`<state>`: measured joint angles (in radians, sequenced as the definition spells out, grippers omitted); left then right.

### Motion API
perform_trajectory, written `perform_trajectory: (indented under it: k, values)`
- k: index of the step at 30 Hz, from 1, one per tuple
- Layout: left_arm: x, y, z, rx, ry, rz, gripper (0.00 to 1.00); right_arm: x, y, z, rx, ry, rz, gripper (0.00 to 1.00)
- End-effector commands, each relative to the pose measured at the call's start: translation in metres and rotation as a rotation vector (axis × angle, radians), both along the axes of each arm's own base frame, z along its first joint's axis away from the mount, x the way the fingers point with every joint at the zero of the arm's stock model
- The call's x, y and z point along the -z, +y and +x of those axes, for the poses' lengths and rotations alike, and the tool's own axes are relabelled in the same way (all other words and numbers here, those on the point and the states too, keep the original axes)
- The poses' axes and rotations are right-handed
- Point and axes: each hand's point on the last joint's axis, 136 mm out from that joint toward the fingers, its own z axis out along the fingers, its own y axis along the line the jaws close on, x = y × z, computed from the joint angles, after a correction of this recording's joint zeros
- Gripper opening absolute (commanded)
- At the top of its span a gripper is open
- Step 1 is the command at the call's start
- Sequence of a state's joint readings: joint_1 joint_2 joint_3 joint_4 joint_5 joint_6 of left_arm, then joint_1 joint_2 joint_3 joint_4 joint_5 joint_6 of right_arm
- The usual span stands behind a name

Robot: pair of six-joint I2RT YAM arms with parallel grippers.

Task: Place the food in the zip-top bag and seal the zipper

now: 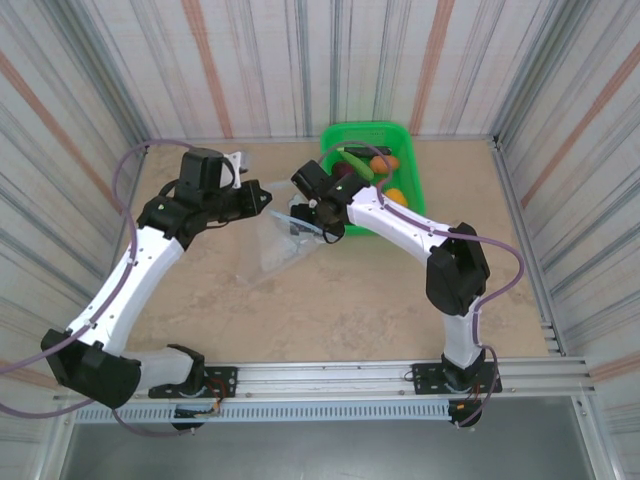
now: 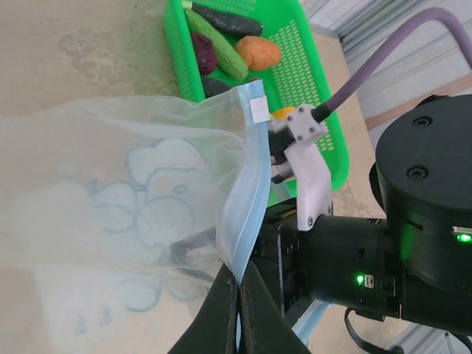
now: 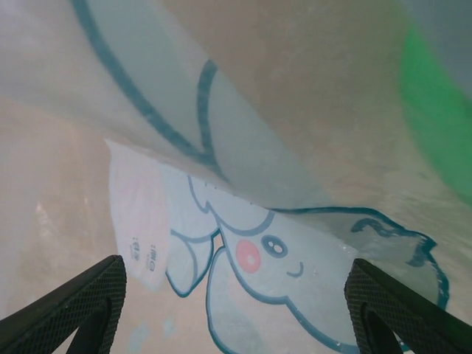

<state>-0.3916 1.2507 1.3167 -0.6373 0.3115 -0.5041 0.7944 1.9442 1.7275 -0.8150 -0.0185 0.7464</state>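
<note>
The left jaws are closed tight on the lower end of the zipper (image 2: 247,184) and hold this edge of the zip-top bag (image 2: 110,192) up. The right jaws stand wide open with nothing gripped, close to the printed bag film. The food (image 2: 257,53) lies in the green basket (image 2: 310,66), just beyond the bag on the bench (image 1: 300,300).

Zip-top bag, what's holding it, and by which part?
The left gripper pinches the zip-top bag by its light blue zipper strip; the right gripper is open, holding nothing.
</note>
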Motion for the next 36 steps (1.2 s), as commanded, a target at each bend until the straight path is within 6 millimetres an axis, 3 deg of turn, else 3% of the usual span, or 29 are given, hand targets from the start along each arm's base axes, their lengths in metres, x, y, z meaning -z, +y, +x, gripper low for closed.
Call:
perform_trajectory:
  k: [1,6,9,17,22,25,29,32,36]
  values:
    - [-0.008,0.015,-0.001,-0.026,-0.030,0.072,0.00,-0.012,-0.010,-0.006,-0.026,-0.035,-0.021,0.79]
    - [0.005,0.002,0.001,0.018,0.028,0.036,0.00,-0.061,0.023,-0.013,-0.132,-0.113,0.179,0.77]
    - [0.010,-0.001,0.001,0.026,0.045,0.025,0.00,-0.087,0.029,-0.013,-0.156,-0.139,0.292,0.63]
    - [0.024,0.002,0.007,0.015,0.054,0.075,0.00,-0.110,0.013,0.000,-0.116,-0.146,0.393,0.17]
    - [0.033,0.010,0.013,-0.015,0.062,0.079,0.00,-0.117,-0.015,0.014,-0.075,-0.180,0.399,0.00]
    - [0.036,0.018,0.016,-0.040,0.069,0.069,0.00,-0.099,-0.063,0.040,0.045,-0.167,0.321,0.00]
    - [0.034,0.029,0.018,-0.068,0.054,0.041,0.00,-0.050,-0.131,0.065,0.177,-0.092,0.113,0.00]
    - [0.032,0.034,0.018,-0.080,0.036,0.054,0.00,-0.020,-0.156,0.073,0.186,-0.043,-0.031,0.00]
    - [0.032,0.035,0.017,-0.085,0.028,0.051,0.00,0.016,-0.173,0.080,0.150,0.021,-0.189,0.00]
